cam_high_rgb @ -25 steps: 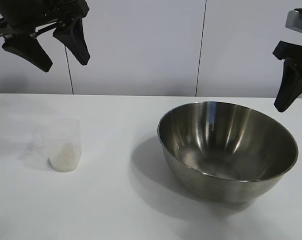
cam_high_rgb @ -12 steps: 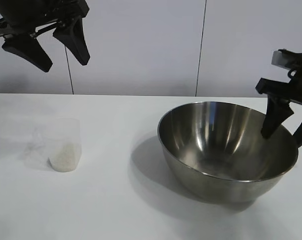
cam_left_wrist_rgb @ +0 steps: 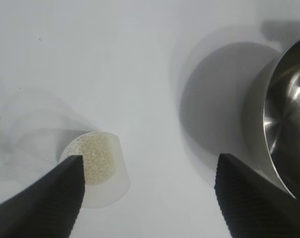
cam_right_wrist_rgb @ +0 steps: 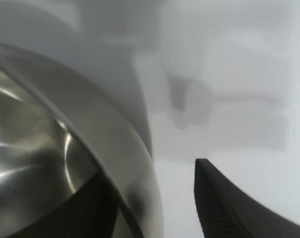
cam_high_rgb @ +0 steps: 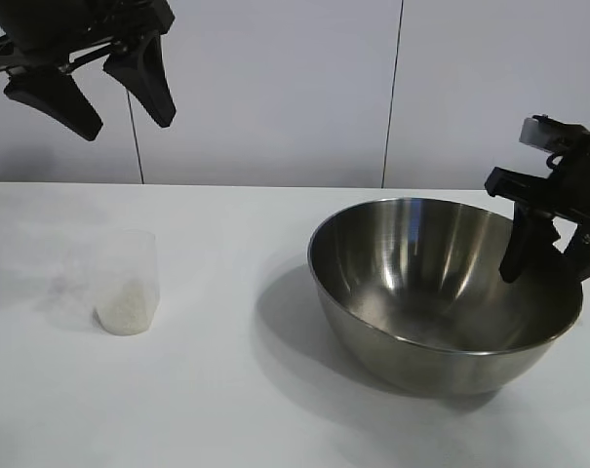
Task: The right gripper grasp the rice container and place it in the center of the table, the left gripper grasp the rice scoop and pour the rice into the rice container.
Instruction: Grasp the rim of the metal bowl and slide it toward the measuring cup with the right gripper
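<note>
While the right gripper (cam_high_rgb: 553, 255) is hanging at the right edge of the frame with its fingers spread astride the far-right rim of the rice container (cam_high_rgb: 441, 292), one finger is dipping inside the steel wall and the other is sitting outside it, which looks like the set-up for a pinch on the thin rim before any carrying toward the middle of the bench (cam_high_rgb: 226, 390). The wrist view on that side is showing the same straddle: the rim (cam_right_wrist_rgb: 115, 148) is running between a dark finger inside the bowl and a second one (cam_right_wrist_rgb: 229, 203) over the white surface, with a gap on the outer side, so the fingers are not yet closing on the metal (whether the inner one is touching the wall is hard to say, since it is lost in shadow). The rice container is standing right of centre in the frame, apparently empty. The left gripper (cam_high_rgb: 90, 93) is waiting high in the upper left, fingers wide apart, above the rice scoop (cam_high_rgb: 126, 283), which is standing upright at left, well apart from the bowl, with the rice (cam_high_rgb: 124, 307) heaped in its bottom. The scoop's handle is barely making itself out against the white bench, and both arms are being cut off by the frame edges.
</note>
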